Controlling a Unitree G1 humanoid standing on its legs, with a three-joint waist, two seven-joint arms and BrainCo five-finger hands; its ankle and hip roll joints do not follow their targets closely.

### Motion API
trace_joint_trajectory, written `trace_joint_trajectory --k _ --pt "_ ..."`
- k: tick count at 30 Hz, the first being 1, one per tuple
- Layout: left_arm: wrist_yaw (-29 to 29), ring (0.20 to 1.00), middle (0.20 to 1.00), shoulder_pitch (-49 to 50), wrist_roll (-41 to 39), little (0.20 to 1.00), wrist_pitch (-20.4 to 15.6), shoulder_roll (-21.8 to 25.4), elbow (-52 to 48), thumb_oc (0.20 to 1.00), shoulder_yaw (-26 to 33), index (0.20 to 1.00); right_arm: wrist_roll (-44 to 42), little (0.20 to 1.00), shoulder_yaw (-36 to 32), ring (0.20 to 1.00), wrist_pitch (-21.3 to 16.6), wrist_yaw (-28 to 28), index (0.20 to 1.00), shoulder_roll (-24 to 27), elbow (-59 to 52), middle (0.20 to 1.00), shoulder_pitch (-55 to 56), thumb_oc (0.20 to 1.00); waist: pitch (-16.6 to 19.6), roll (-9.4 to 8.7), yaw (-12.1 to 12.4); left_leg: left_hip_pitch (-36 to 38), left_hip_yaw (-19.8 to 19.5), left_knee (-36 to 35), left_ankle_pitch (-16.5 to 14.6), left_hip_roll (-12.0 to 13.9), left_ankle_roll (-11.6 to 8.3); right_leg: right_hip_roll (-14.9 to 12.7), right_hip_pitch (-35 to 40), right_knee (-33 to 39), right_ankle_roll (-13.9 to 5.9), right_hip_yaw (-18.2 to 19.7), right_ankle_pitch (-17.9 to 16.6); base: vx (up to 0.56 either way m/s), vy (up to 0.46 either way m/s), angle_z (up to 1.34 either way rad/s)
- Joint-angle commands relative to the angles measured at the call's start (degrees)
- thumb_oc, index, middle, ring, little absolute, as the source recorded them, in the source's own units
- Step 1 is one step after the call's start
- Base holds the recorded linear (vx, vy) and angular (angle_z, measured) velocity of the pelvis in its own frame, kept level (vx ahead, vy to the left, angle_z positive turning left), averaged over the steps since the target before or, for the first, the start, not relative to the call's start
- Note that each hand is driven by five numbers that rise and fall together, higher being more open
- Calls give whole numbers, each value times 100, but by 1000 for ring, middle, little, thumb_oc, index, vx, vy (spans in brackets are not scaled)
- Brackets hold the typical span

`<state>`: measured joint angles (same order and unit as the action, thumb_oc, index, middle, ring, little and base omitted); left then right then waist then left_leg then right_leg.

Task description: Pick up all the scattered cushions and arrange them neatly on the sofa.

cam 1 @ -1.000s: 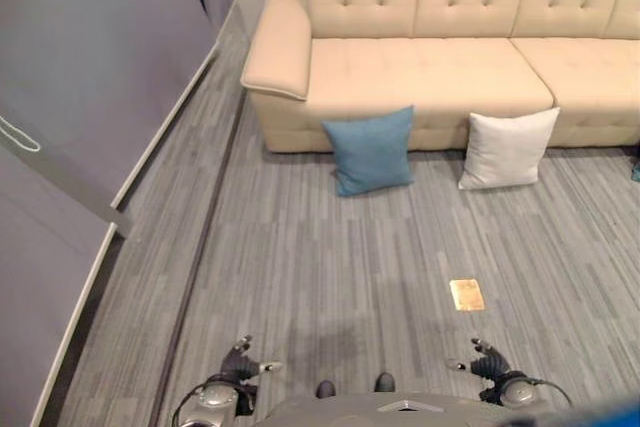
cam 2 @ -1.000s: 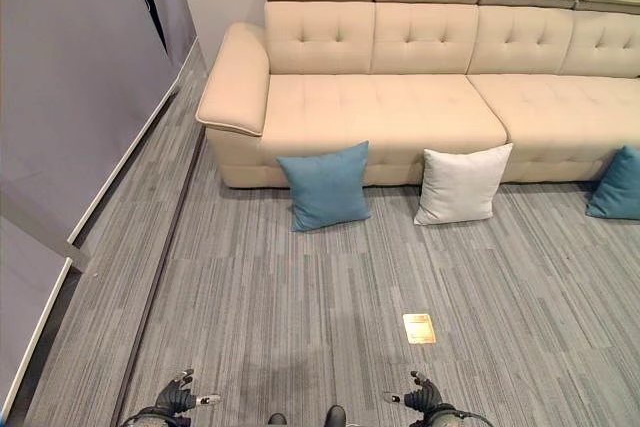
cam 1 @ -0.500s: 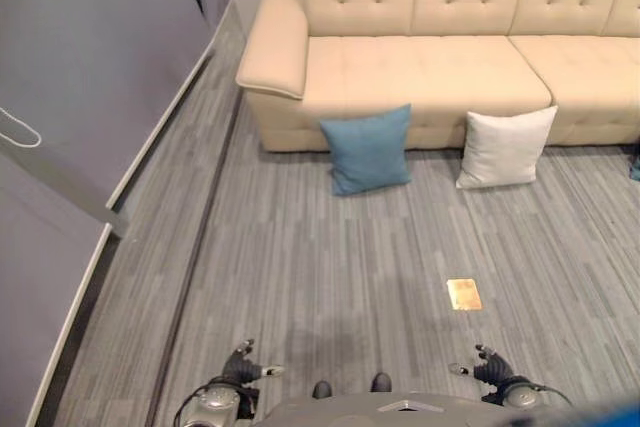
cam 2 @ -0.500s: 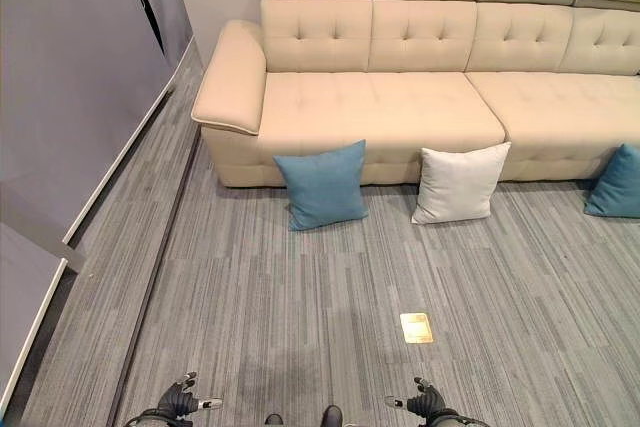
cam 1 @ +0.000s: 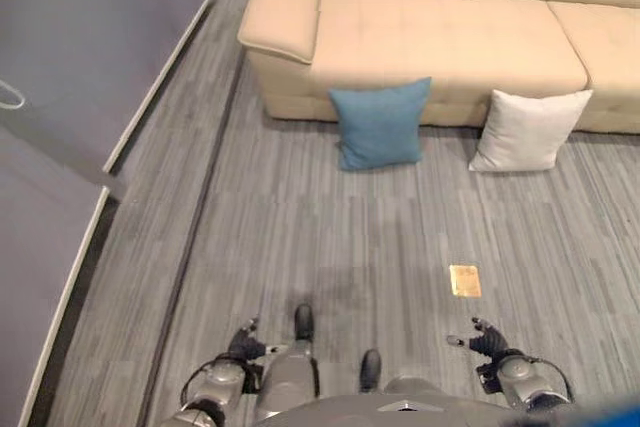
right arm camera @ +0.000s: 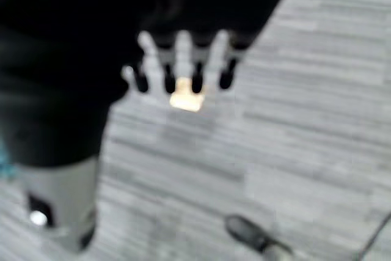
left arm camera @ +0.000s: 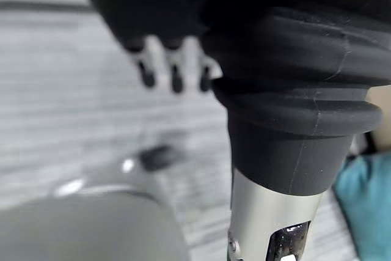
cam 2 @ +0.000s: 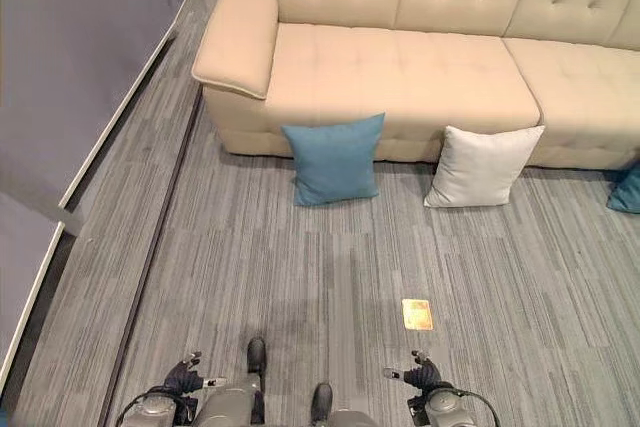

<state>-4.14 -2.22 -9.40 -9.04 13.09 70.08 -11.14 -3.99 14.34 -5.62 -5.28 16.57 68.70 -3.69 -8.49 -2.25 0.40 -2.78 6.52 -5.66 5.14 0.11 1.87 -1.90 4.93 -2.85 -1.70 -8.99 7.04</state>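
Nearest, low in the head views, both hands hang over the grey striped floor (cam 2: 300, 267) with nothing in them. The left hand (cam 1: 243, 345) is at the near left; its wrist view shows its fingers (left arm camera: 174, 68) straight and slack, pointing down at bare floor. The right hand (cam 1: 482, 339) is at the near right, its fingers (right arm camera: 183, 59) likewise straight and spread, holding nothing.

Just beyond the right hand, a small brass plate (cam 2: 417, 314) is set flat in the floor.

Farther on, two cushions stand on the floor, leaning back against the sofa's front. The blue cushion (cam 2: 333, 159) is on the left, below the left seat. The white cushion (cam 2: 483, 167) is to its right, near the seam between the seats, apart from the blue one. At the far right edge a corner of a second blue cushion (cam 2: 628, 190) shows, also on the floor by the sofa.

Farthest is the beige tufted sofa (cam 2: 400, 57), its broad armrest (cam 2: 235, 32) at the left. A grey wall (cam 2: 70, 67) with a white skirting runs along the left side.
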Motion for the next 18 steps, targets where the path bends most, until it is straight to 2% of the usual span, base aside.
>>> trace_joint_trajectory --k 1,2,3,5,6,7,8,9,12,13,15,16,18 --pt "-49 1000 1000 -147 120 1000 -78 134 -86 1000 -62 1000 232 1000 80 1000 -1 -11 1000 103 -166 1000 -178 1000 169 -122 149 -60 242 930 -788 -123 -78 -541 -572 -1524 -768 -26 -729 256 223 -111" --pt "-50 1000 1000 -162 155 1000 -77 164 -92 1000 -72 1000 268 1000 99 1000 -5 -21 1000 106 -181 1000 -221 1000 145 -57 113 42 248 889 -821 -115 -26 -579 -723 -1855 -799 -54 -843 327 232 -63" --pt "-45 1000 1000 -163 181 1000 -72 201 -103 1000 -73 1000 287 1000 126 1000 -9 -14 1000 114 -243 1000 -290 1000 110 46 90 261 303 776 -871 -98 11 -728 -1012 -2214 -760 -272 -934 295 136 -34" --pt "-48 1000 1000 -151 187 1000 -64 205 -103 1000 -57 1000 307 1000 143 1000 0 -23 1000 129 -262 1000 -333 1000 108 78 73 408 299 674 -898 -96 1 -785 -1095 -2109 -710 -427 -874 253 22 18" --pt "-20 1000 1000 -142 217 1000 -56 215 -65 1000 -24 1000 354 1000 170 1000 4 -18 1000 163 -274 1000 -394 1000 95 115 26 619 289 542 -977 -69 -45 -853 -1208 -1666 -642 -711 -726 184 -48 10" --pt "-20 1000 1000 -143 217 1000 -56 215 -65 1000 -24 1000 354 1000 170 1000 4 -18 1000 163 -274 1000 -395 1000 90 116 23 624 287 541 -976 -69 -45 -852 -1201 -1663 -642 -714 -726 285 -90 2" --pt "-21 1000 1000 -137 225 1000 -63 227 -44 1000 -20 1000 375 1000 192 1000 5 -15 1000 185 -300 1000 -427 1000 55 111 1 721 279 550 -1051 -64 -66 -859 -1341 -1361 -600 -825 -723 290 -141 3" --pt "-13 1000 1000 -120 254 1000 -57 222 -23 1000 13 1000 428 1000 186 1000 22 0 1000 212 -320 1000 -463 1000 34 70 -39 859 208 569 -1181 -83 -110 -887 -1506 -734 -649 -906 -849 299 -142 -1" --pt "-43 1000 1000 -133 305 1000 -65 213 17 1000 28 1000 505 1000 220 1000 35 10 1000 262 -328 1000 -496 1000 -15 76 -92 1086 158 577 -1315 -56 -161 -814 -1621 -416 -702 -865 -1019 313 -151 5" --pt "-15 1000 1000 -141 387 1000 -85 202 67 1000 29 1000 523 1000 234 1000 29 37 1000 297 -357 1000 -442 1000 44 1 -145 1220 75 655 -1425 -52 -228 -758 -1526 -169 -684 -741 -1035 383 -242 27" --pt "-27 1000 1000 -129 413 1000 -92 144 83 1000 4 1000 534 1000 254 1000 15 28 1000 320 -329 1000 -391 1000 87 18 -167 1195 3 969 -1283 64 -358 -613 -1367 -163 -564 -672 -1004 280 -226 34" --pt "-27 1000 1000 -130 413 1000 -92 147 84 1000 4 1000 534 1000 254 1000 15 28 1000 317 -329 1000 -393 1000 104 3 -177 1168 -5 967 -1265 49 -355 -629 -1387 -156 -564 -676 -1015 163 -189 35" --pt "-16 1000 1000 -145 302 1000 -101 84 50 1000 -13 1000 498 1000 243 1000 7 22 1000 342 -320 1000 -350 1000 75 -9 -141 960 -48 1699 -973 153 -557 -474 -1134 -104 -412 -655 -882 140 -242 37"
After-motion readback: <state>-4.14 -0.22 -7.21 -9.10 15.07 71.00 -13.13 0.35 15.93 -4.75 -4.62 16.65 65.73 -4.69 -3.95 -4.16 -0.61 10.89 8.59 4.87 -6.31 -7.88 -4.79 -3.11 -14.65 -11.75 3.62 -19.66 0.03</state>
